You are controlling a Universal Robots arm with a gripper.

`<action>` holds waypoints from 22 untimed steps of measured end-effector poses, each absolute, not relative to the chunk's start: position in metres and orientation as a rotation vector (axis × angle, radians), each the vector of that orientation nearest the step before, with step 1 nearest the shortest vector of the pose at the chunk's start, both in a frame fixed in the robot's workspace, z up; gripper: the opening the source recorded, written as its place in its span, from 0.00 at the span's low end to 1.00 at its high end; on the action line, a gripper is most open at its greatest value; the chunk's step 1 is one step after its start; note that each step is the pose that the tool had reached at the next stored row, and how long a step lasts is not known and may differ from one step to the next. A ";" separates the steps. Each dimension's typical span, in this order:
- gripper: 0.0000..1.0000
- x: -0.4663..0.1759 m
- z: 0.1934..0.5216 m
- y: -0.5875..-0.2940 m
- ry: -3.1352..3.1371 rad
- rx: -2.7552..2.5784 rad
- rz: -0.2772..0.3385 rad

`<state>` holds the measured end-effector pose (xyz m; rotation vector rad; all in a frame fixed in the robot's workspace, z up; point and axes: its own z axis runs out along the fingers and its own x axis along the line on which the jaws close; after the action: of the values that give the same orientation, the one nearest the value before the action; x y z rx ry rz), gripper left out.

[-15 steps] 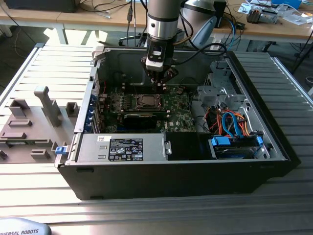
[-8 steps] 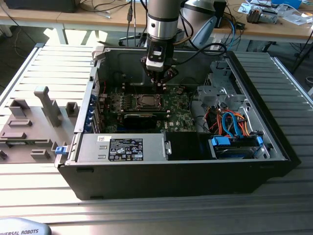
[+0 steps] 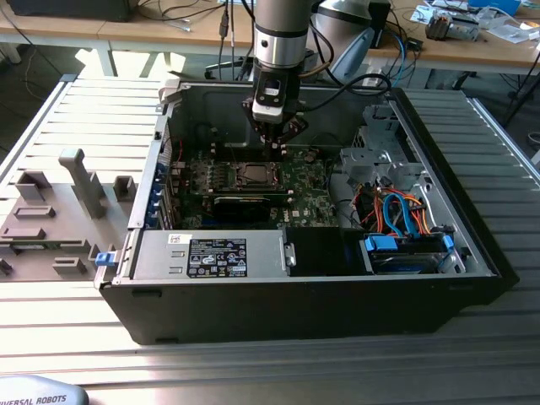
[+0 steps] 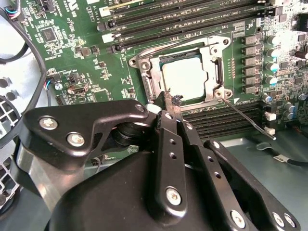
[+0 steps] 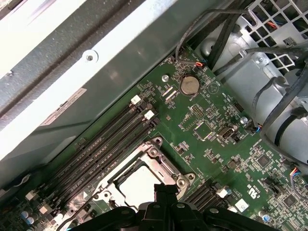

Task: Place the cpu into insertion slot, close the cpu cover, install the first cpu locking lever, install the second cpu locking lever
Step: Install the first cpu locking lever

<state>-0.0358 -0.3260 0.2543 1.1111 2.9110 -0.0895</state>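
Observation:
The cpu (image 4: 186,77) lies in the insertion slot (image 4: 144,65) on the green board, its silver top showing. The cpu cover (image 4: 211,53) lies flat over it, framing the chip. One thin locking lever (image 4: 248,120) sticks out loose from the socket's corner; another lever (image 4: 150,91) runs along the socket's side. My gripper (image 4: 171,102) is shut, with its tips at the socket's edge and nothing visible between the fingers. In the first wrist view the gripper (image 5: 163,188) sits at the rim of the cpu cover (image 5: 166,166), next to the cpu (image 5: 139,185). In the exterior view the gripper (image 3: 277,145) hangs just behind the cpu (image 3: 253,175).
The open computer case (image 3: 472,253) holds a long black card (image 3: 245,202), a power supply (image 3: 211,253) and a drive cage with blue and orange cables (image 3: 405,219). Memory slots (image 4: 192,12) flank the socket. A metal grille and coin battery (image 5: 189,85) are nearby. A grey fixture (image 3: 76,181) stands beside the case.

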 end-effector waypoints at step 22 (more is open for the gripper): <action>0.11 -0.036 0.254 -0.326 2.929 1.060 -0.089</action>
<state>-0.0358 -0.3260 0.2543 1.0595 2.9291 -0.0888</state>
